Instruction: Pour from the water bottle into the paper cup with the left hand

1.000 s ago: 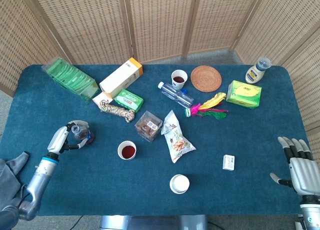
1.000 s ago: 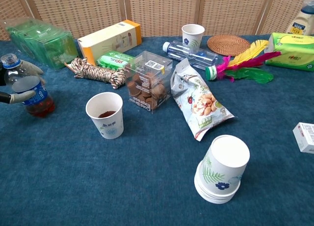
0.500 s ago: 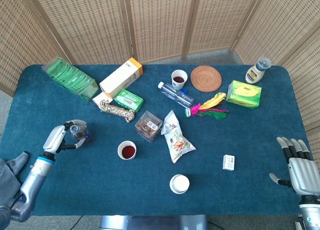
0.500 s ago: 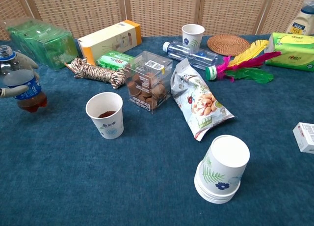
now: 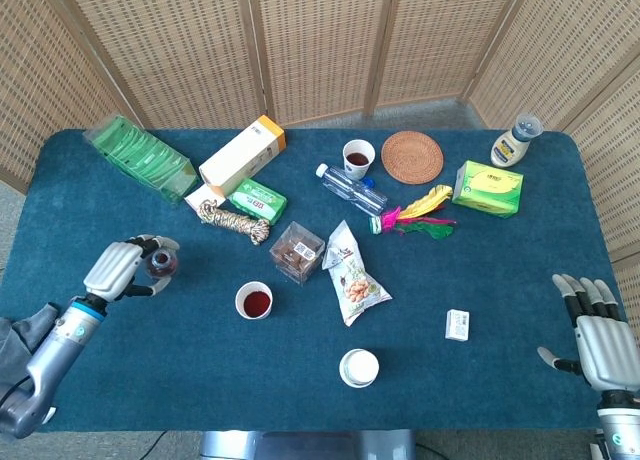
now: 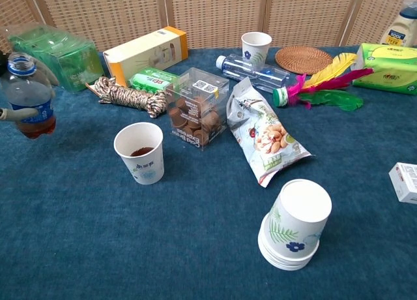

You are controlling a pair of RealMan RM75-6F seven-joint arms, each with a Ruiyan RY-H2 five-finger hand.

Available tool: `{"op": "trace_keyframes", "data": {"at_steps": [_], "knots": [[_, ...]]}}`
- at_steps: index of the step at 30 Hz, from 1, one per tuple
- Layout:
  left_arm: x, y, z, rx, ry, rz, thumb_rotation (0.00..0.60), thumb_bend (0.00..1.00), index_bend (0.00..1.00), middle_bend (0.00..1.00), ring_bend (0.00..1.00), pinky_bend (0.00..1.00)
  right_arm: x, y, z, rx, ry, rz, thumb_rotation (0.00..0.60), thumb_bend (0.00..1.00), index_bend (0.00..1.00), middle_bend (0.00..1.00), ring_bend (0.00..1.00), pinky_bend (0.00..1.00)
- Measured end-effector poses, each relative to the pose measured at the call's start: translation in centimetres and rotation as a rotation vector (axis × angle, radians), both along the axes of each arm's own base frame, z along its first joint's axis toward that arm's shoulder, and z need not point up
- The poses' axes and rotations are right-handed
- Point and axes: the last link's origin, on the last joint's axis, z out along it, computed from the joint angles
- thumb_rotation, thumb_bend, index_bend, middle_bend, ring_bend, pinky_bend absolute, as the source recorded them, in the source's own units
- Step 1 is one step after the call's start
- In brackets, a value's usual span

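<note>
Water bottle (image 6: 29, 94), uncapped, with a blue label and a little dark reddish liquid at the bottom, is upright and lifted clear of the blue table (image 5: 150, 380) at the far left side. Left hand (image 5: 118, 269) is wrapped around it, fingers closed on the body; from the head view the open mouth shows beside the fingers. In the chest view only the fingers and the bottle show at the left edge.

Paper cup (image 6: 139, 152) stands upright on the table, well to the right of the bottle, with dark liquid in the bottom. It is near the clear box of brown snacks (image 6: 197, 108) and the snack pouch (image 6: 265, 133).

Right hand (image 5: 598, 331) is at the near right corner, holding nothing, fingers spread and pointing away from the robot; it shows only in the head view.

Also on the table: stack of upturned paper cups (image 6: 293, 225) at the front, a second paper cup (image 6: 255, 48) with dark liquid at the back, a clear bottle lying on its side (image 6: 253, 71), coiled striped rope (image 6: 126, 95), white and orange carton (image 6: 146, 53), green packet (image 6: 154, 78), green plastic package (image 6: 55, 52), woven coaster (image 6: 303, 59), feather shuttlecock (image 6: 322, 85), green tissue pack (image 6: 388, 59), white lidded bottle (image 5: 516, 142), small white box (image 5: 457, 324).
</note>
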Motion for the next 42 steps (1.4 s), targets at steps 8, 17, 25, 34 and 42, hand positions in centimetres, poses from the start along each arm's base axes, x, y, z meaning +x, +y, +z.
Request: {"op": "trace_keyframes", "data": {"at_steps": [8, 17, 25, 34, 42], "knots": [[2.5, 0.6, -0.6, -0.011, 0.135, -0.098, 0.6, 0.49, 0.55, 0.47, 0.32, 0.41, -0.2, -0.1, 0.3, -0.022, 0.007, -0.004, 0.6, 0.0, 0.0, 0.0, 0.0, 0.0], [4.6, 0.9, -1.2, 0.001, 0.284, -0.2, 0.6, 0.49, 0.55, 0.48, 0.32, 0.41, -0.2, -0.1, 0.6, -0.034, -0.001, -0.004, 0.6, 0.0, 0.0, 0.0, 0.0, 0.0], [6.4, 1.3, -1.8, 0.034, 0.44, -0.302, 0.6, 0.49, 0.55, 0.48, 0.32, 0.41, -0.2, 0.0, 0.9, -0.047, -0.004, -0.004, 0.6, 0.0, 0.0, 0.0, 0.0, 0.0], [7.9, 1.5, -3.4, 0.033, 0.565, -0.392, 0.6, 0.48, 0.55, 0.48, 0.32, 0.42, -0.2, 0.0, 1.1, -0.052, -0.012, -0.004, 0.6, 0.0, 0.0, 0.0, 0.0, 0.0], [8.9, 1.5, -4.1, 0.042, 0.644, -0.45, 0.6, 0.49, 0.55, 0.47, 0.32, 0.42, -0.3, 0.0, 1.3, -0.057, -0.018, -0.006, 0.6, 0.0, 0.0, 0.0, 0.0, 0.0]]}}
